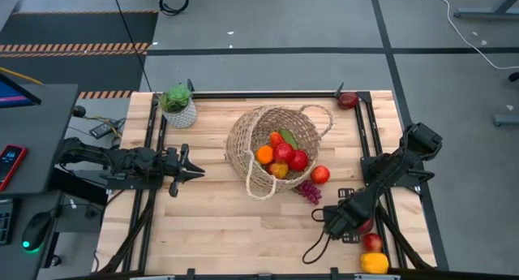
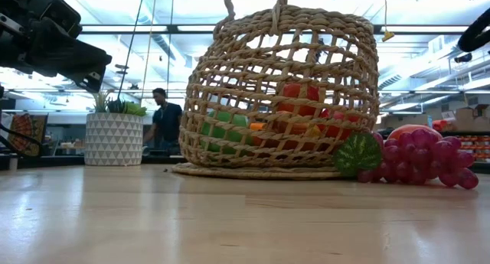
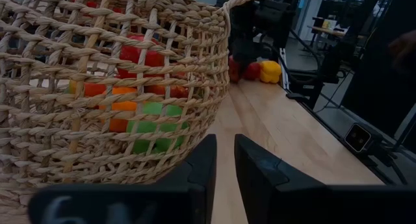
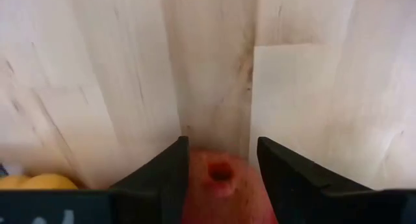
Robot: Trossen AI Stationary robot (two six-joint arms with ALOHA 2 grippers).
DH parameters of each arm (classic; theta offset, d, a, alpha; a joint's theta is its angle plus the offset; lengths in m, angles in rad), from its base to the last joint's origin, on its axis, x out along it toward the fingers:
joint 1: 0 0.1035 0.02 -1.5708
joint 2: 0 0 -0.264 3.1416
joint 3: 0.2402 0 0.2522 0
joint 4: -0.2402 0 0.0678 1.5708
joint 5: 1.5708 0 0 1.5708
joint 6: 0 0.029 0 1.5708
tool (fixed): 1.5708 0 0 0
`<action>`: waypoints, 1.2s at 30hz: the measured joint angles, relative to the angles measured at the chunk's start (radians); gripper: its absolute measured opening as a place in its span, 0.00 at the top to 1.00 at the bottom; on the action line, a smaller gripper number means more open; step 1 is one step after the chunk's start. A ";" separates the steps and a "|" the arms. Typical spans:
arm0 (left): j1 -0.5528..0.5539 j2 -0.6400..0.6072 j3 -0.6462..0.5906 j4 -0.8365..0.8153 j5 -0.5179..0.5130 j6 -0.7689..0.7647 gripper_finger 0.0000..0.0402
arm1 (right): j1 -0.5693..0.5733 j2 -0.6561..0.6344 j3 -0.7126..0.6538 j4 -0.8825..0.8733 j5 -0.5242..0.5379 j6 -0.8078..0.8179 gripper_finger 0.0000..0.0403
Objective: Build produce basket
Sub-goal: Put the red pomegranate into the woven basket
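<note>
The wicker basket [image 1: 272, 142] stands upright mid-table, its mouth facing up, with red, orange and green produce inside [image 1: 282, 154]. A red apple [image 1: 320, 174] and purple grapes [image 1: 308, 191] lie on the table beside it. My right gripper [image 1: 350, 223] points down near the table's right near corner and is shut on a red fruit [image 4: 221, 185]. My left gripper [image 1: 190, 170] hangs level and shut just left of the basket [image 3: 97, 87], touching nothing. My right gripper pinches the red fruit by its two opposite sides [image 4: 195, 185] between its two fingers. The fingers [image 4: 162, 178] come from above, pointing down. The fruit's dimpled end [image 4: 220, 172] faces up toward the wrist. Whether the fruit is off the table I cannot tell.
Another red apple [image 1: 372, 242] and a yellow pepper [image 1: 375, 264] lie at the near right corner. A red fruit [image 1: 347, 99] sits at the far right. A white pot with a green plant [image 1: 178, 108] stands at the far left. A person [image 2: 163, 118] stands beyond the table.
</note>
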 joint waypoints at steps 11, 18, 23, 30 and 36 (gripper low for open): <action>0.000 0.000 0.000 0.000 0.000 0.000 0.86 | 0.000 0.000 0.000 -0.024 -0.009 -0.150 0.62; 0.000 0.000 0.000 0.000 0.000 0.000 0.84 | -0.001 0.000 0.000 -0.078 -0.052 -0.182 0.71; 0.000 0.000 0.000 0.000 0.000 0.000 0.85 | -0.001 0.000 0.000 -0.067 -0.055 -0.091 0.78; 0.000 0.000 0.000 0.000 0.000 0.000 0.85 | -0.001 0.000 0.000 -0.012 -0.054 0.041 0.87; 0.000 0.000 0.000 0.000 0.000 0.000 0.85 | -0.027 -0.081 0.000 -0.048 0.020 0.115 0.86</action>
